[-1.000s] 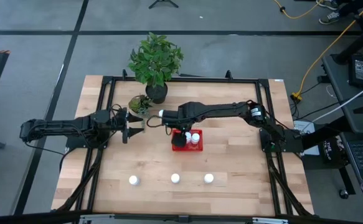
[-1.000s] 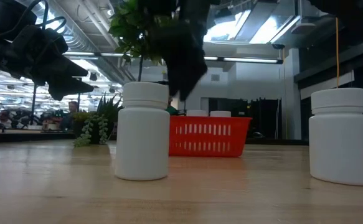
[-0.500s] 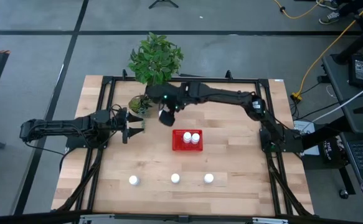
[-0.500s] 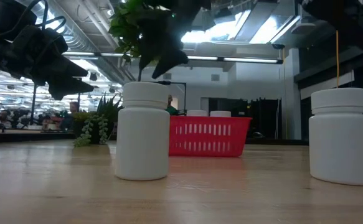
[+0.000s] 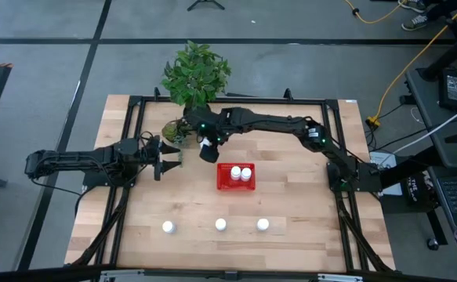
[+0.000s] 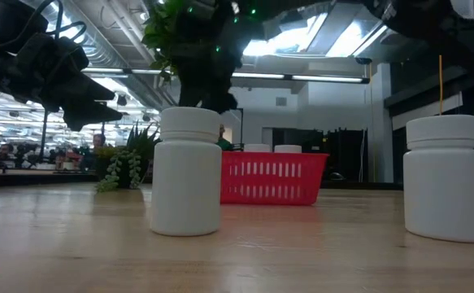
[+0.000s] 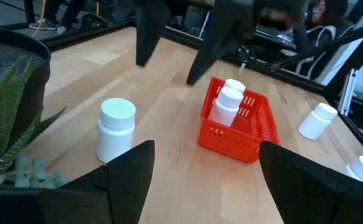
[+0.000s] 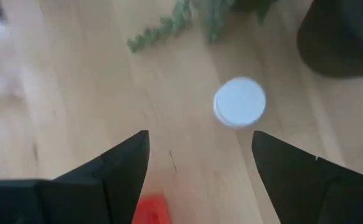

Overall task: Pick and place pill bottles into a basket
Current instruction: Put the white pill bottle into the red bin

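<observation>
The red basket [image 5: 225, 183] stands mid-table with two white pill bottles [image 5: 241, 173] upright in it; it also shows in the left wrist view [image 7: 237, 134]. One pill bottle [image 7: 115, 129] stands alone on the table between the basket and the plant pot; its cap shows in the right wrist view [image 8: 239, 101]. Three more pill bottles [image 5: 221, 225] stand in a row near the front edge. My right gripper [image 8: 200, 177] is open above the lone bottle, touching nothing. My left gripper [image 7: 200, 186] is open and empty at the table's left, pointing toward the basket.
A black plant pot [image 5: 197, 117] with a leafy plant stands at the far edge, and a small trailing succulent [image 5: 175, 131] stands beside it, close to the lone bottle. Two of the front bottles [image 6: 186, 171] [image 6: 444, 177] stand near the low camera.
My right gripper has risen from over the basket and gone toward the table's far-left, to the plant pot and over the lone bottle, then come down a little. The two bottles stay upright in the basket.
</observation>
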Robot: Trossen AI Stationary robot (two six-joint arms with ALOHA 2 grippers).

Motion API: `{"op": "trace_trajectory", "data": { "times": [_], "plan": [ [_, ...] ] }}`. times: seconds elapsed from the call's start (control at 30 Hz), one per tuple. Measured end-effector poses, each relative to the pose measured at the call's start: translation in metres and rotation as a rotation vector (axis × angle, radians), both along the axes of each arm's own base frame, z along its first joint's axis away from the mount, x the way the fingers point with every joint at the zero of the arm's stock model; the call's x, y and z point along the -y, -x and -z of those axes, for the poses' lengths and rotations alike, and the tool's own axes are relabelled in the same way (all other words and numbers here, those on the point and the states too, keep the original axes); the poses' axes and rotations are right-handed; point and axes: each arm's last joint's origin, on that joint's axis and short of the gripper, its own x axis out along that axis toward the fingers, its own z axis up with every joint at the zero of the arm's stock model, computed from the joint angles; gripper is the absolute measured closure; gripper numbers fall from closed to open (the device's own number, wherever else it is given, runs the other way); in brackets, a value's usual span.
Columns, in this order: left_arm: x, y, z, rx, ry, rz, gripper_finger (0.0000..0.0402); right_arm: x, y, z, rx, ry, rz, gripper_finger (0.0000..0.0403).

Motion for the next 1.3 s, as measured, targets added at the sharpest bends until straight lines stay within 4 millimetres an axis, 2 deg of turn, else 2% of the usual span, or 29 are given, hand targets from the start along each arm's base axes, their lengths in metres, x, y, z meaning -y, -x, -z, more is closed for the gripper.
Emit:
{"op": "trace_trajectory", "data": {
  "times": [0.2, 0.47, 0.83, 1.1, 1.3],
  "plan": [
    [0.000, 0.000, 0.000, -0.001, 0.013, 0.001, 0.0121, 0.001, -0.005, 0.015, -0.025, -0.005, -0.011, 0.0118],
    [0.000, 0.000, 0.000, 0.000, 0.019, -0.001, 0.0121, 0.004, -0.010, 0.015, 0.035, 0.018, -0.047, 0.0116],
    [0.000, 0.000, 0.000, 0.000, 0.019, -0.001, 0.0121, 0.018, -0.011, 0.013, 0.074, -0.011, -0.025, 0.0045],
    [0.000, 0.000, 0.000, 0.001, 0.027, -0.003, 0.0121, 0.029, -0.013, 0.026, 0.060, -0.012, 0.000, 0.0041],
    [0.000, 0.000, 0.000, 0.001, 0.027, -0.004, 0.0121, 0.034, -0.017, 0.049, 0.024, -0.019, 0.003, 0.0041]
  ]
}}
